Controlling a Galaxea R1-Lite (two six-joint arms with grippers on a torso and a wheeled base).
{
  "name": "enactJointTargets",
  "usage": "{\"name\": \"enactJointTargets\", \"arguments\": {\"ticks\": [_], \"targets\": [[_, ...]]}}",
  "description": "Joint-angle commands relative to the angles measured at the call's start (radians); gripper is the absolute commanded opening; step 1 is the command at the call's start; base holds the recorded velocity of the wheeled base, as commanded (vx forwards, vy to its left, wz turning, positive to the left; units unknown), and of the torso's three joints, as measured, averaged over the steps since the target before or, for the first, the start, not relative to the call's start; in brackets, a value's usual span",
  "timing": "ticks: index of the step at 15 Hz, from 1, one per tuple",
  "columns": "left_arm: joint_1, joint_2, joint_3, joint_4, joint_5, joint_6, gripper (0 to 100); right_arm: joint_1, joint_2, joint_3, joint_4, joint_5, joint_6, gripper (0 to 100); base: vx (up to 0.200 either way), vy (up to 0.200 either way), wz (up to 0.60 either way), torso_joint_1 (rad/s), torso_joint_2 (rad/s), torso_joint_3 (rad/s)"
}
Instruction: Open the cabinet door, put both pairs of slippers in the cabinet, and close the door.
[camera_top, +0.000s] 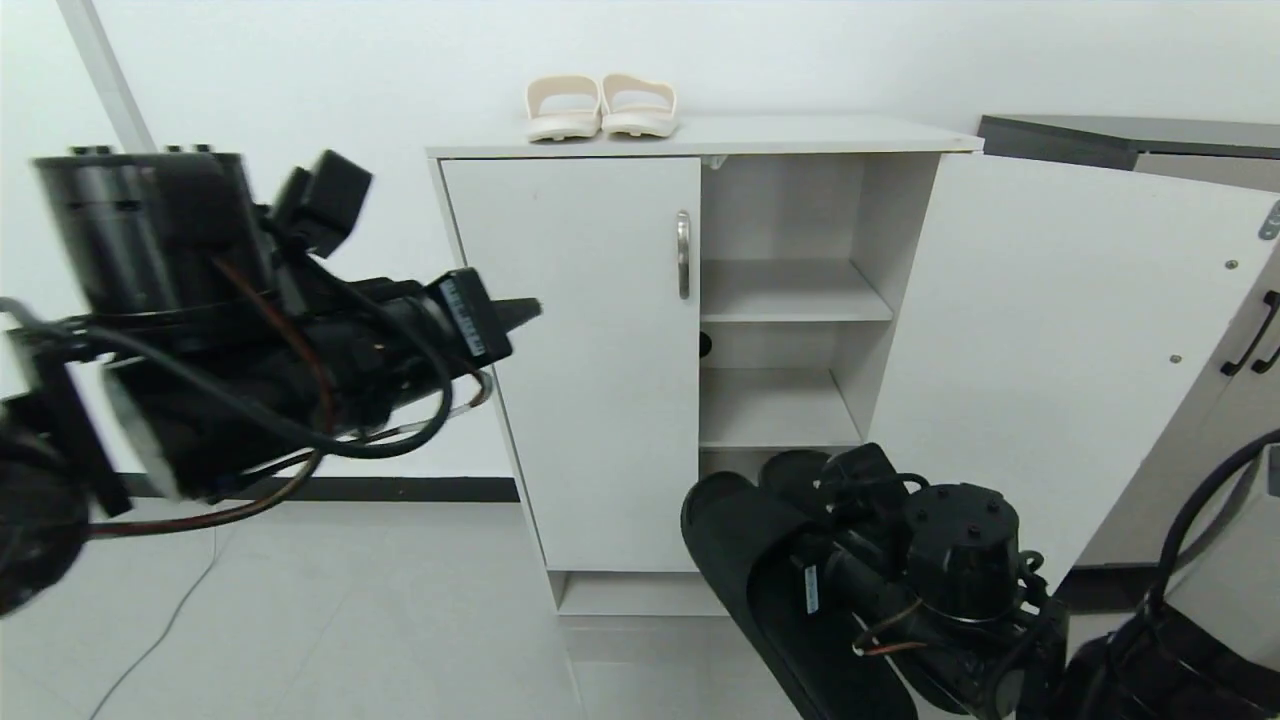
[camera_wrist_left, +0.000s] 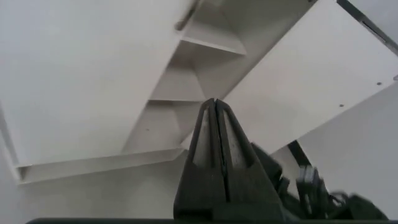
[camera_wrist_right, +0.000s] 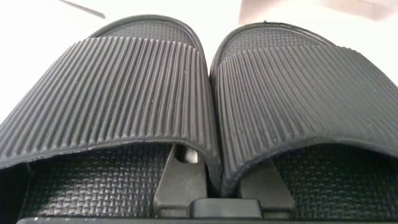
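Head view, starting at the left: we are seeing the left end effector (camera_top: 522, 312) hanging level with the cabinet's (camera_top: 800, 135) closed left door (camera_top: 570, 400), its fingers pressed flat together on nothing. The beige slippers (camera_top: 601, 106) are lying side by side on the cabinet top, above that door's handle edge. Right of the handle, the open compartment is showing two bare shelves (camera_top: 790, 298).

Low in front of that opening, the right end effector (camera_wrist_right: 219, 190) is pinching the black slippers (camera_top: 770, 570) as a pair, its fingers reaching in under the ribbed straps where the two inner sides are meeting. Farther right, the open door (camera_top: 1060, 340) is standing wide.

We are judging both pairs to be light, soft and springy, probably foam or rubber. The ribbed straps and dimpled footbeds should be offering good grip. Two shoes in one pinch may be sliding against each other, though, so we are favouring that same hold across both inner edges for the beige pair.
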Motion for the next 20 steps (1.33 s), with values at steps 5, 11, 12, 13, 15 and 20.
{"name": "enactJointTargets", "arguments": {"ticks": [5,11,12,13,15,20], "targets": [[0.129,-0.535,0.421,0.032,0.226,0.086,0,-0.031,0.038,-0.212,0.221,-0.16,0.105,0,0.0,0.0,0.0,0.0,0.0,0.0],[0.324,-0.866,0.63,0.038,0.521,0.344,0,-0.032,0.035,-0.218,0.222,-0.194,0.107,0,0.0,0.0,0.0,0.0,0.0,0.0],[0.406,-0.921,0.668,0.043,0.518,0.367,0,-0.032,0.037,-0.216,0.222,-0.194,0.105,0,0.0,0.0,0.0,0.0,0.0,0.0],[0.442,-0.947,0.688,0.055,0.511,0.37,0,-0.032,0.037,-0.213,0.222,-0.194,0.105,0,0.0,0.0,0.0,0.0,0.0,0.0],[0.479,-1.127,0.766,0.21,0.452,0.375,0,-0.029,0.037,-0.212,0.222,-0.194,0.104,0,0.0,0.0,0.0,0.0,0.0,0.0],[0.488,-1.438,0.846,0.54,0.449,0.373,0,-0.023,0.037,-0.205,0.221,-0.194,0.104,0,0.0,0.0,0.0,0.0,0.0,0.0]]}}
